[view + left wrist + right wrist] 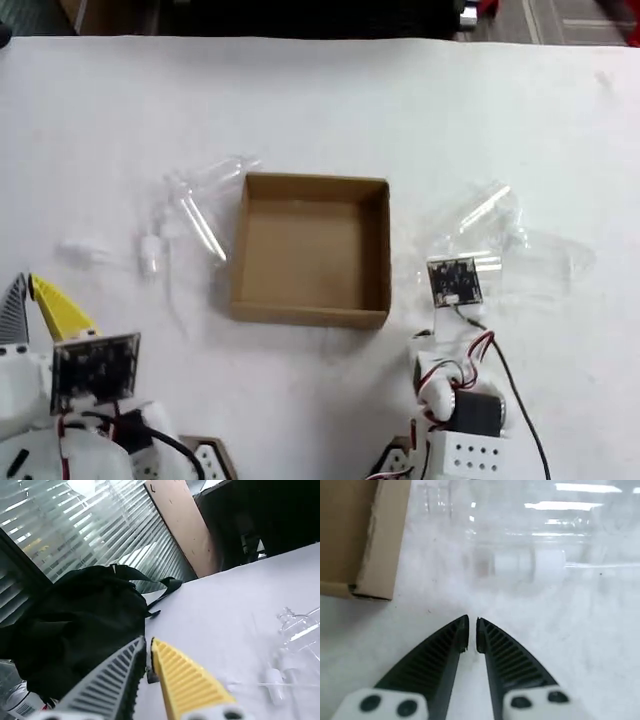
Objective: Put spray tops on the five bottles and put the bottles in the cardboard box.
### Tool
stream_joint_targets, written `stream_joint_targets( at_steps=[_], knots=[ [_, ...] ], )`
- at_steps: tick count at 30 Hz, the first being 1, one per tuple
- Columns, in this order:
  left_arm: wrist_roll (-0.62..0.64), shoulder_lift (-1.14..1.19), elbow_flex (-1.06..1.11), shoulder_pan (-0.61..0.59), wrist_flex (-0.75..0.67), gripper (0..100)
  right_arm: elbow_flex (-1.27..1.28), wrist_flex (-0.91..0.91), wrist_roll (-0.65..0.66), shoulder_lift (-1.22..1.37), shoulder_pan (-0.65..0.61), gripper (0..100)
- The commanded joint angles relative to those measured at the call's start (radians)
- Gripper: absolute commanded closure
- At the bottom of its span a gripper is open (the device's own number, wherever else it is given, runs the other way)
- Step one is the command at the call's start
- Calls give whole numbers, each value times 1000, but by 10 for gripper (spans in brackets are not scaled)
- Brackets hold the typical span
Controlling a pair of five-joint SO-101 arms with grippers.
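White table (320, 110), window blinds and a black bag (75, 625) behind it. Cardboard box (310, 312) sits mid-table, open and empty. Clear bottles lie on their sides in two groups: the left bottles (205, 205) just beside the box's left wall, the right bottles (490, 225) near its right side. Two loose white spray tops lie left of the left group. Another white top (525, 562) shows among the right bottles; can't tell if it is fitted. Left gripper (28, 283) is at the near-left edge, fingers together, holding nothing. Right gripper (472, 620) is near the box's near-right corner, fingers nearly together, empty, facing the right bottles. Bottles look light, thin-walled, slick and likely to roll, so grip across the body, gently. Take spray tops by the head, not the thin tube.
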Motion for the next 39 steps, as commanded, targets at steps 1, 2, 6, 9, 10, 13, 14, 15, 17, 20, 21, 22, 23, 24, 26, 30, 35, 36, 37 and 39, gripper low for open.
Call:
stream_joint_targets(
  at_steps=[1, 2, 6, 9, 10, 13, 14, 15, 17, 20, 21, 22, 23, 24, 26, 30, 35, 36, 37, 39],
  knots=[
    [-5, 140, -43, 5, -121, 976, 9, 7, 11, 2, 5, 982],
    [-5, 180, -44, 16, -147, 976, 9, 7, 11, 2, 5, 982],
    [-5, 326, -44, 101, -216, 976, 9, 7, 11, 2, 5, 982],
    [-5, 398, -44, 185, -213, 976, 9, 7, 11, 2, 5, 982],
    [-5, 410, -41, 219, -213, 976, 9, 7, 11, 2, 5, 981],
    [-5, 406, -34, 335, -210, 976, 9, 7, 11, 2, 5, 981],
    [-5, 395, -34, 378, -210, 976, 9, 7, 11, 2, 5, 981],
    [-11, 383, -34, 418, -201, 976, 9, 7, 11, 2, 5, 981],
    [-12, 367, -11, 503, -238, 976, 9, 7, 11, 2, 5, 981],
    [2, 369, 54, 587, -376, 976, 9, 7, 11, 1, 12, 981],
    [32, 381, 69, 591, -410, 976, 9, 7, 11, 1, 12, 981],
    [78, 403, 74, 591, -433, 976, 9, 7, 11, 1, 12, 981],
    [121, 435, 74, 591, -445, 976, 9, 7, 11, 1, 12, 981],
    [140, 478, 52, 591, -448, 976, 9, 7, 11, 1, 12, 981],
    [138, 585, -28, 591, -420, 976, 9, 7, 11, 1, 10, 981],
    [141, 865, -295, 590, -292, 976, 9, 7, 11, 1, 5, 981],
    [183, 1296, -736, 559, 20, 976, 9, 7, 11, 1, 5, 981],
    [207, 1382, -829, 552, 87, 976, 9, 7, 11, 1, 5, 981],
    [235, 1457, -910, 547, 144, 976, 9, 7, 11, 1, 5, 981],
    [295, 1592, -1065, 545, 256, 976, 9, 7, 11, 1, 5, 981]
  ],
)
